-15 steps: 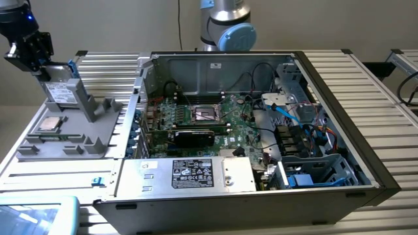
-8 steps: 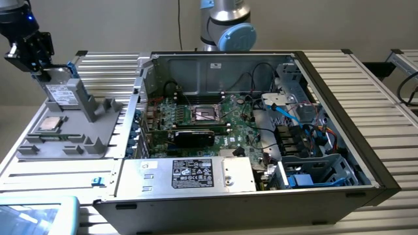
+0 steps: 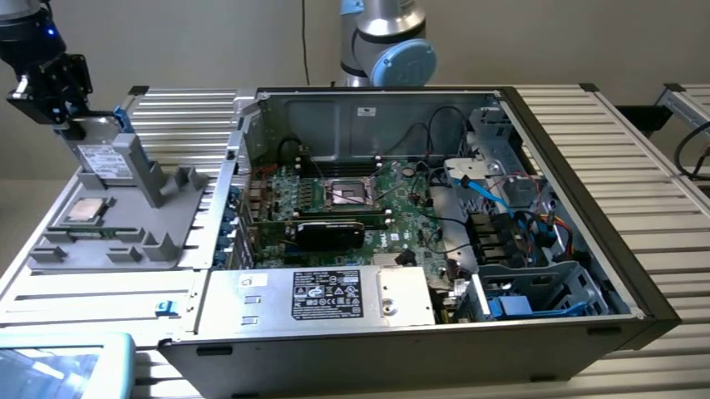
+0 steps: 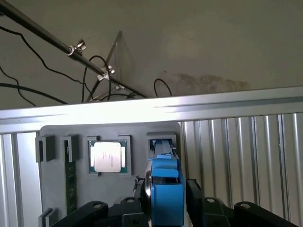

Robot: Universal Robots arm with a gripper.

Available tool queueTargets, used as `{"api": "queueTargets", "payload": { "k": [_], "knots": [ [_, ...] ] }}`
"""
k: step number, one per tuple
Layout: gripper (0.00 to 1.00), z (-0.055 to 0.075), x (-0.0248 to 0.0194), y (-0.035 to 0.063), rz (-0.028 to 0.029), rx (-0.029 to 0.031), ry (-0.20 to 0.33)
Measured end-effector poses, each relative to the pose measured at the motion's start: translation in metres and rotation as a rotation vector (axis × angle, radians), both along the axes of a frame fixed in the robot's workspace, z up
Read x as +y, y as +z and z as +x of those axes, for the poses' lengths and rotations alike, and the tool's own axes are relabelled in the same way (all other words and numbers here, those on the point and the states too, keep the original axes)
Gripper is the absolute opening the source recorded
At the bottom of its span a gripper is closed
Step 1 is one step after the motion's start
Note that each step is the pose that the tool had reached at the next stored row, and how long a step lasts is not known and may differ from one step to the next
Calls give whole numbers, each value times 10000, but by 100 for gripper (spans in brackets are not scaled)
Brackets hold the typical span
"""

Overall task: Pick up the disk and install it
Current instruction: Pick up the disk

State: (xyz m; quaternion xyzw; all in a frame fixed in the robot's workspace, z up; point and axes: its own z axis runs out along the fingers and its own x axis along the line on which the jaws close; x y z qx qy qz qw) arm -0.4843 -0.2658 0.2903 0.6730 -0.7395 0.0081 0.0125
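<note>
Pickup step in hand: pincer (image 3: 73, 125) straddles upright disk (image 4: 165, 187) in grey holder (image 3: 166, 187); we cannot tell if it clamps. We judge lift needs straight pull from slot.

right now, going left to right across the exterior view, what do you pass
disk → side wall of the computer case → cpu socket → drive cage
</note>
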Motion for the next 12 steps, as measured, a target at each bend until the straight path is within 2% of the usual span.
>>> {"api": "queueTargets", "payload": {
  "k": [7,12],
  "knots": [
    [46,0,-63,0,31,12,-120],
    [46,0,-70,-1,76,12,-147]
  ]
}}
